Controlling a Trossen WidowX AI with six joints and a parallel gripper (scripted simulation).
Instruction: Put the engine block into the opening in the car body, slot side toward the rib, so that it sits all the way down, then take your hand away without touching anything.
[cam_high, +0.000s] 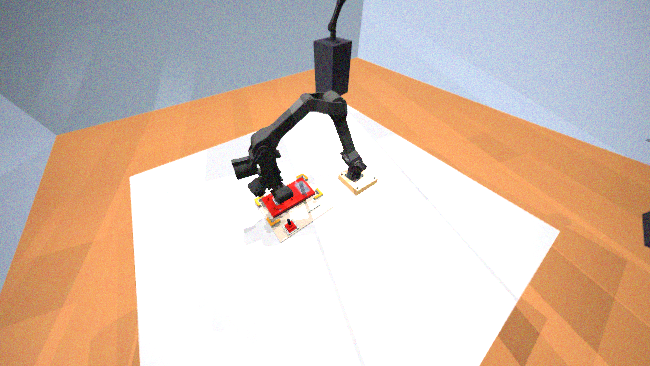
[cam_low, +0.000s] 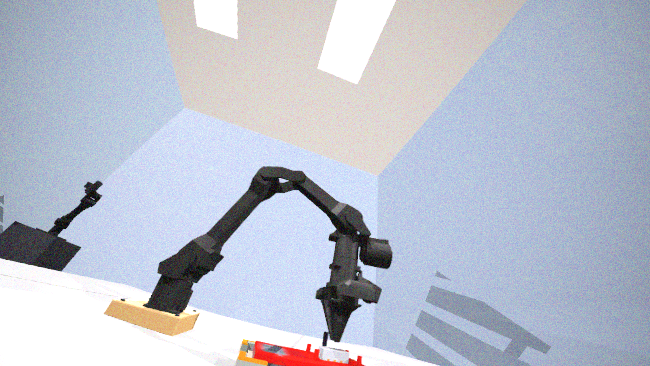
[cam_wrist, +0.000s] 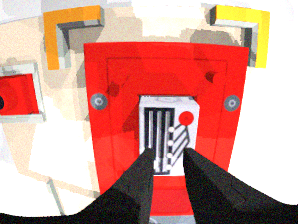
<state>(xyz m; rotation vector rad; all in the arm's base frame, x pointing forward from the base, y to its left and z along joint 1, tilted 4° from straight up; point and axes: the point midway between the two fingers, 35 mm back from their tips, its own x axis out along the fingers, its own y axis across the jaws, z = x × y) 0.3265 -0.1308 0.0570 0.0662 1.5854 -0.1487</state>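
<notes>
Push-down step: gripper (cam_wrist: 166, 163) jaws pressed nearly together, empty, above engine block (cam_wrist: 168, 135) at frame centre; next, press down

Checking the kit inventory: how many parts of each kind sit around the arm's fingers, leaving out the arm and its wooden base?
Flat red car body: 1
Grey ribbed engine block: 1
Orange-yellow corner brackets: 4
Small red block with black peg: 1
Total: 7
</notes>
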